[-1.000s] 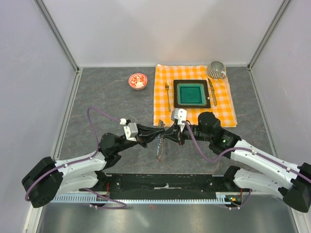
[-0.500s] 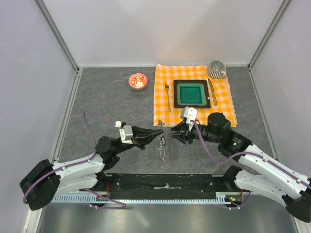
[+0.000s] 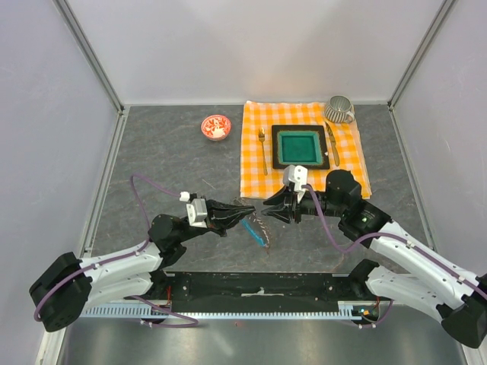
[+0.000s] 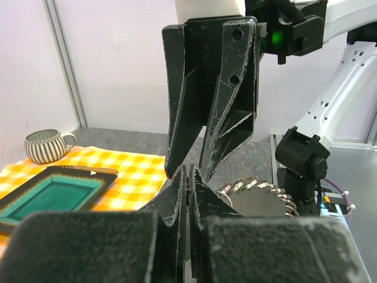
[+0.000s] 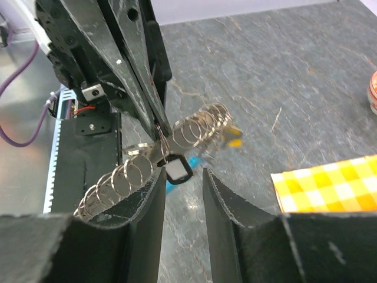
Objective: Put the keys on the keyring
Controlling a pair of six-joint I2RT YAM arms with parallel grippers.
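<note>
One left gripper (image 3: 249, 213) pinches the single coiled keyring (image 5: 191, 131) over the grey table (image 3: 175, 160), which lies bare to its left. The keys (image 5: 177, 171) by it are too blurred to count. One right gripper (image 3: 267, 204), fingers parted, sits near the checked cloth (image 3: 253, 163) edge.

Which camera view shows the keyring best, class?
The right wrist view: the keyring stretches its coiled loops across the picture, pinched by the left gripper. The left wrist view shows only a few loops behind that gripper; the top external view shows it small and indistinct.
</note>
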